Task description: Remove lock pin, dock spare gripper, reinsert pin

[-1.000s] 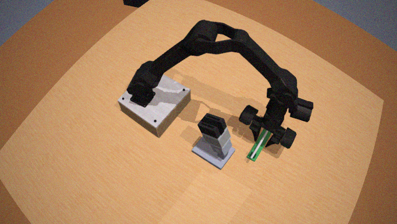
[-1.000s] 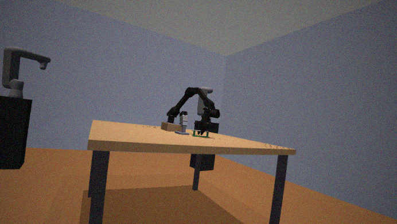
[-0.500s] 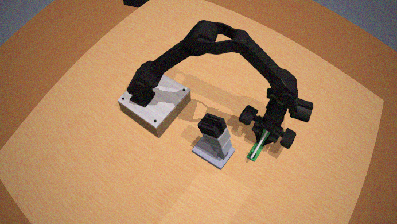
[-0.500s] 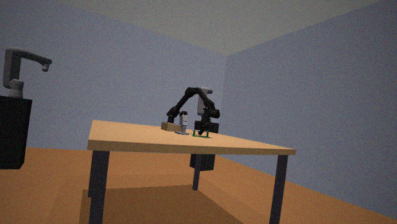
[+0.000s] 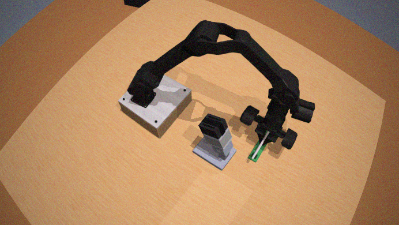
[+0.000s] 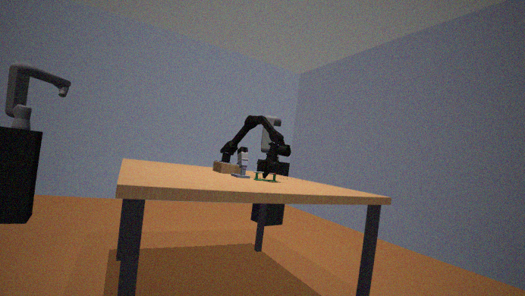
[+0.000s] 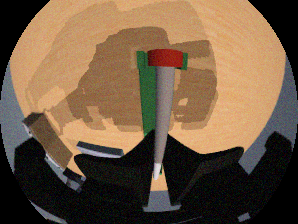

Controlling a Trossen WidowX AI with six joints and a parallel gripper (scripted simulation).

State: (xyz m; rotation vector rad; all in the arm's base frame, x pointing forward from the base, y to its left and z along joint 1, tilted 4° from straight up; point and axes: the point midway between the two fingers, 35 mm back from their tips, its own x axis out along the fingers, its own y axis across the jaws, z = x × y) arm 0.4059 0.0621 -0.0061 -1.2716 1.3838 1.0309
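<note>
The lock pin (image 5: 260, 146) (image 7: 164, 100), a grey rod with a red head and a white tip, lies lengthwise over the green rack (image 5: 255, 160) (image 7: 146, 95) (image 6: 265, 180). My gripper (image 5: 264, 140) (image 7: 156, 132) points down and is shut on the pin's shaft, between the head and the white tip. The mount (image 5: 209, 157) (image 6: 240, 175) stands left of the rack, with a blue-grey base plate. The spare gripper (image 5: 213, 126) (image 6: 243, 149) sits upright on the mount, its black fingers up. The socket's pin hole cannot be made out.
My arm's base stands on a block (image 5: 168, 111) (image 6: 226, 168) with a pale top, left of and behind the mount. My arm arches over the table (image 5: 101, 179) (image 6: 171, 182). Other robots on black pedestals (image 6: 17, 174) stand beyond the table.
</note>
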